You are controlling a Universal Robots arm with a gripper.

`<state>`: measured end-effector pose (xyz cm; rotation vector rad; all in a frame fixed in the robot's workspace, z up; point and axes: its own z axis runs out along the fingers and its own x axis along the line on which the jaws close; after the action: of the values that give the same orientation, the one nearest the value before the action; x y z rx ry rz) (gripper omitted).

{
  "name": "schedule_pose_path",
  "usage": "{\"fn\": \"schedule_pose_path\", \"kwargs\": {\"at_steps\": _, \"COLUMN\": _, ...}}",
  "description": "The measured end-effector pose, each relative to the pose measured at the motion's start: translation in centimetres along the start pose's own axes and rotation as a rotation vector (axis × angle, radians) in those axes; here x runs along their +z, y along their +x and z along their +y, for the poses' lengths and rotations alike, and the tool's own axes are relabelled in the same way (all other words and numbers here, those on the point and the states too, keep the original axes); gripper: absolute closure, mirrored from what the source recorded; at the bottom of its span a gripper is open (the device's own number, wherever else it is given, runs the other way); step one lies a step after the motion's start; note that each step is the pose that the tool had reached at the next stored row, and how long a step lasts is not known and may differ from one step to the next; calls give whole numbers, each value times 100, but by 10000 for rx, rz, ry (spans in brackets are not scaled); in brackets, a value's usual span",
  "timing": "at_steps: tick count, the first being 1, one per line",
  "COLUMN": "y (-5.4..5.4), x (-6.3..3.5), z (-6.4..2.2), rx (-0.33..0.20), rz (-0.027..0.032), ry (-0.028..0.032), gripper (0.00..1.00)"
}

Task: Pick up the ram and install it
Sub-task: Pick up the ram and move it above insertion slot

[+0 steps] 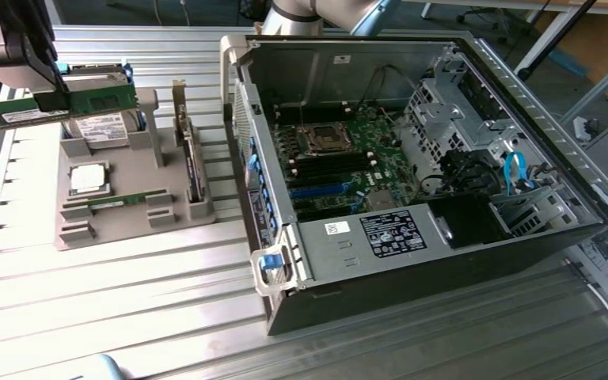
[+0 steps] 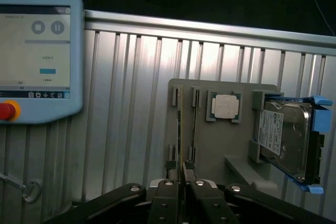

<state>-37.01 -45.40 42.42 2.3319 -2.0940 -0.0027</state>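
My gripper (image 1: pixel 53 99) hangs at the exterior view's upper left, above the grey parts holder (image 1: pixel 124 218). It is shut on the ram (image 1: pixel 9 115), a long green stick held level and clear of the holder. In the wrist view the fingers (image 2: pixel 167 195) pinch the ram (image 2: pixel 180 145), seen edge-on as a thin dark line above the holder (image 2: pixel 210 145). The open computer case (image 1: pixel 283 253) lies to the exterior view's right, with its motherboard (image 1: pixel 378 131) and black memory slots (image 1: pixel 331 162) exposed.
The holder also carries a silver processor chip (image 1: pixel 88 178), a hard drive (image 2: pixel 283 135), a second green stick (image 1: pixel 124 202) and an upright card with a metal bracket (image 1: pixel 186 150). A teach pendant (image 2: pixel 37 51) and a key (image 2: pixel 26 190) lie on the ribbed metal table (image 1: pixel 124 301).
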Motion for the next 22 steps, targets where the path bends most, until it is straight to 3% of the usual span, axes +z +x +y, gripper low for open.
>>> {"fn": "schedule_pose_path", "kwargs": {"at_steps": 6, "y": 1, "x": -1, "z": -15, "rx": 1, "rz": 0, "ry": -1, "gripper": 86}}
{"fn": "schedule_pose_path", "kwargs": {"at_steps": 22, "y": 22, "x": -1, "z": -201, "rx": 0, "rz": 9, "ry": -1, "gripper": 86}}
